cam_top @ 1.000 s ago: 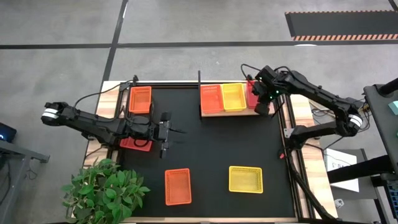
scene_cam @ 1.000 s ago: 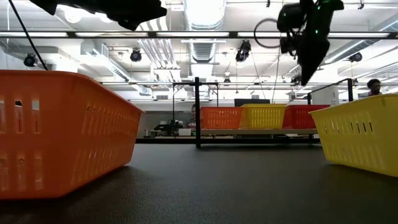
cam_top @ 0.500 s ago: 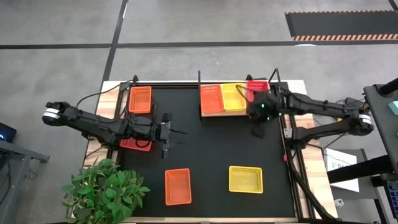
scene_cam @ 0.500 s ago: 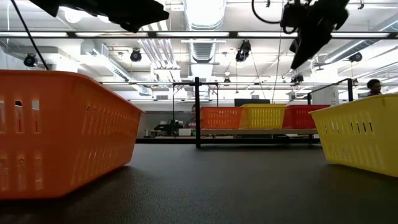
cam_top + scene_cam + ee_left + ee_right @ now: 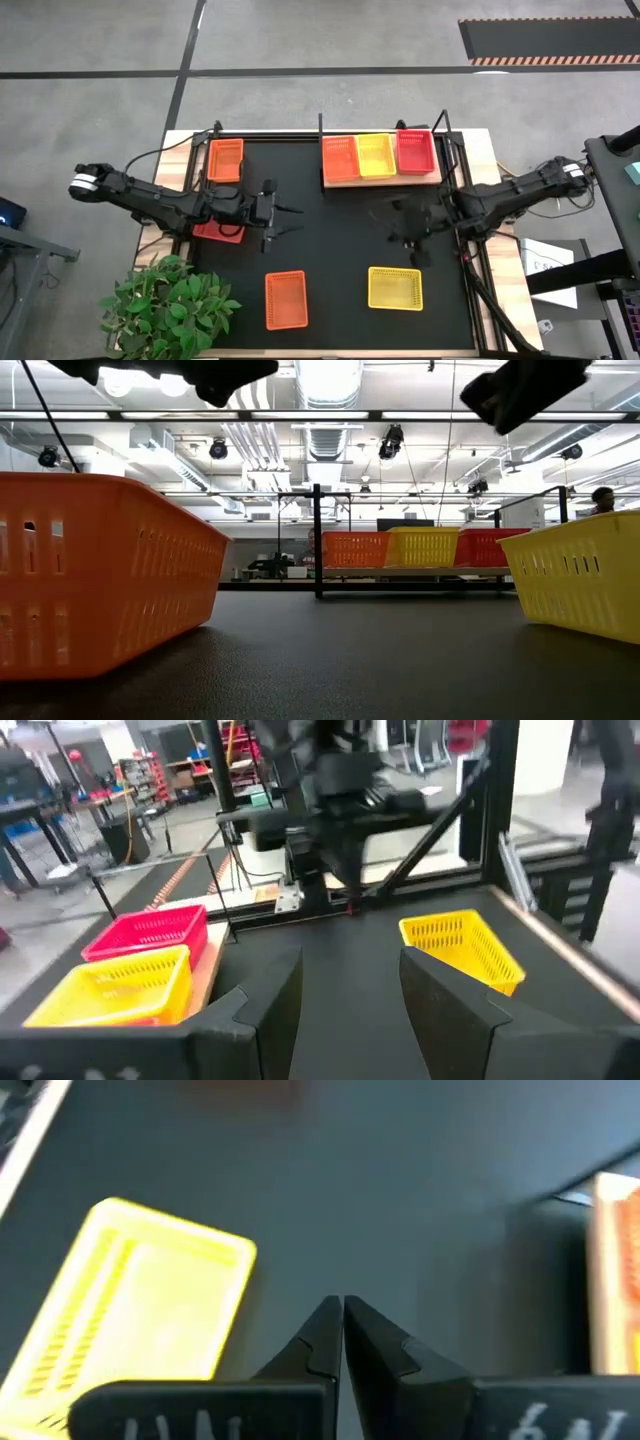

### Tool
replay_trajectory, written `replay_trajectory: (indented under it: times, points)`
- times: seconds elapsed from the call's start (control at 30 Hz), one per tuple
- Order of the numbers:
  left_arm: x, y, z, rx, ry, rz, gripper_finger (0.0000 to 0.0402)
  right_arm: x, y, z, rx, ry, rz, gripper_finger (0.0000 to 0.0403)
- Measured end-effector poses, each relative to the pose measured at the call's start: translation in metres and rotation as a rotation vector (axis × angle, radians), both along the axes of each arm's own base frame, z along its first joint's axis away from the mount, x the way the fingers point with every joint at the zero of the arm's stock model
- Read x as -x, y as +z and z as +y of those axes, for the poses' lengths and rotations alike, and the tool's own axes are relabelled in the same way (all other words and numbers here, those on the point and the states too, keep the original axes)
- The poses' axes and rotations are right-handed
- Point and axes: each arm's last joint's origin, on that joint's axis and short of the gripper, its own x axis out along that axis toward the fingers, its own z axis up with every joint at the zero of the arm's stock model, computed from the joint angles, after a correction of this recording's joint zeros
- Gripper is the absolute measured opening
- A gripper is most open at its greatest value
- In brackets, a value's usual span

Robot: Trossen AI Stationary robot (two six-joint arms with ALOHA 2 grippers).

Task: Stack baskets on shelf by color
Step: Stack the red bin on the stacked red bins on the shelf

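The table (image 5: 480, 160) is light wood, covered across most of its top by a black mat (image 5: 340, 230).

At the far edge of the mat stands the shelf (image 5: 345, 182), a light-brown board with thin black posts. Three baskets sit on it side by side: orange (image 5: 339, 158), yellow (image 5: 376, 155) and red (image 5: 415, 150).

Directly on the mat lie:
- an orange basket (image 5: 225, 159) at the far left corner;
- a red basket (image 5: 217, 232) at the left edge, partly hidden;
- an orange basket (image 5: 285, 299) near the front;
- a yellow basket (image 5: 394, 288) near the front, well apart from it.
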Motion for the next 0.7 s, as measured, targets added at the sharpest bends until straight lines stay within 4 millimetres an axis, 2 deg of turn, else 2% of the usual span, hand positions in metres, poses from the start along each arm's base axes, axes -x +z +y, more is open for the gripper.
replay_trajectory:
  times: [0.13, 0.33, 0.4, 0.5, 0.63, 0.7]
  points:
    - [-0.004, 0.001, -0.004, 0.106, -0.006, -0.037, 0.0154, 0.003, -0.004, 0.022, 0.048, 0.065, -0.031, 0.0009]
    - [-0.025, -0.019, -0.013, 0.297, 0.063, 0.049, 0.0154, 0.005, -0.013, 0.04, 0.128, 0.125, -0.137, 0.0009]
    - [-0.029, -0.032, -0.014, 0.377, 0.126, 0.163, 0.0154, 0.003, -0.014, 0.041, 0.14, 0.135, -0.171, 0.0009]
    - [-0.025, -0.05, -0.011, 0.487, 0.295, 0.407, 0.0154, 0.003, -0.018, 0.041, 0.153, 0.146, -0.182, 0.0009]
    - [-0.007, -0.062, -0.002, 0.652, 0.632, 0.683, 0.0154, 0.003, -0.022, 0.041, 0.173, 0.142, -0.19, 0.0009]
    - [0.004, -0.061, 0.0, 0.724, 0.78, 0.789, 0.0154, 0.003, -0.023, 0.04, 0.172, 0.14, -0.187, 0.0009]
